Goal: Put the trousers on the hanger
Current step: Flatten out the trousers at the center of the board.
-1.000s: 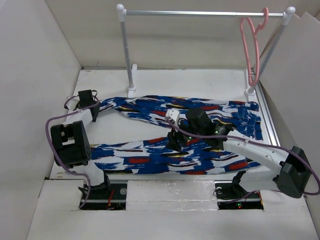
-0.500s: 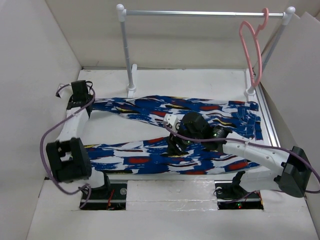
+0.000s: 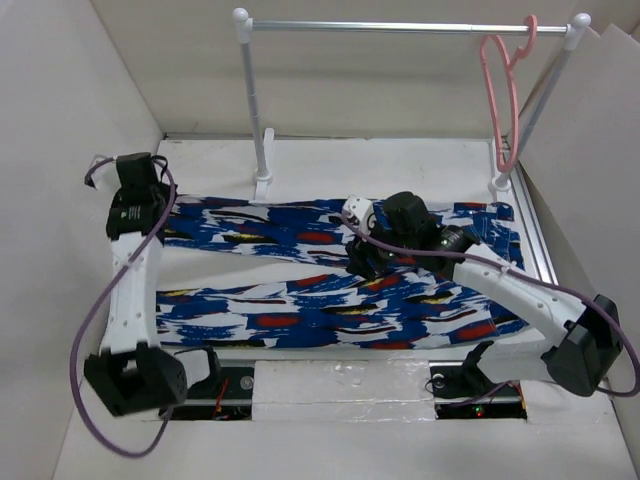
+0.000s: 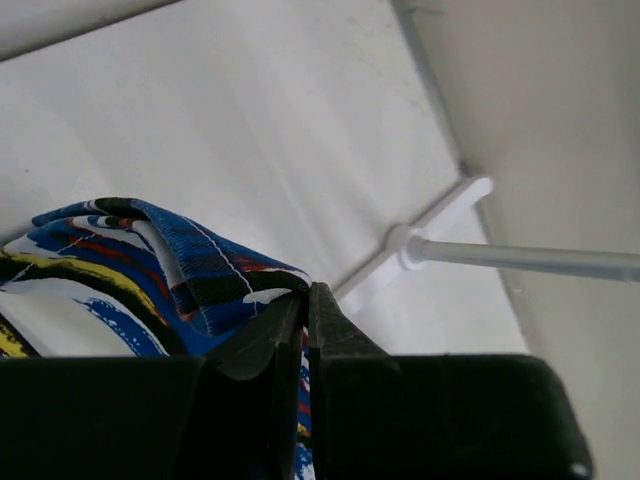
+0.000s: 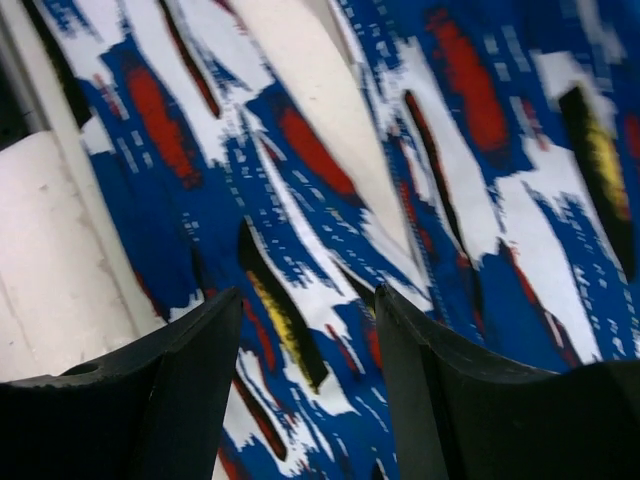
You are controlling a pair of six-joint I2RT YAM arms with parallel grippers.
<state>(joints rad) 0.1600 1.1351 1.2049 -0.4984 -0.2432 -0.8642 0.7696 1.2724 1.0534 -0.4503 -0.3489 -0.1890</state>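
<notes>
The trousers [image 3: 300, 312] lie flat on the white table [image 3: 400, 165], both legs running left to right. At the far left my left gripper [image 3: 148, 214] is shut on the cuff end of the far leg. In the left wrist view its jaws [image 4: 305, 300] are pressed together with the printed fabric [image 4: 120, 255] pinched between them. My right gripper [image 3: 362, 262] hangs open low over the middle of the trousers, near the gap between the legs. In its wrist view the fingers [image 5: 308, 295] straddle the print [image 5: 480, 110] and hold nothing. The pink hanger [image 3: 503, 100] hangs at the right end of the rail.
The silver rail [image 3: 400, 27] on two white posts spans the back of the table, its left post foot [image 3: 263, 185] just behind the far leg. White walls close in on the left and right. A metal strip [image 3: 535, 235] edges the table's right side.
My left gripper has shut on the far leg's cuff and pulled it back and left, so that leg now lies straight. The right gripper has shifted slightly farther back and stays open.
</notes>
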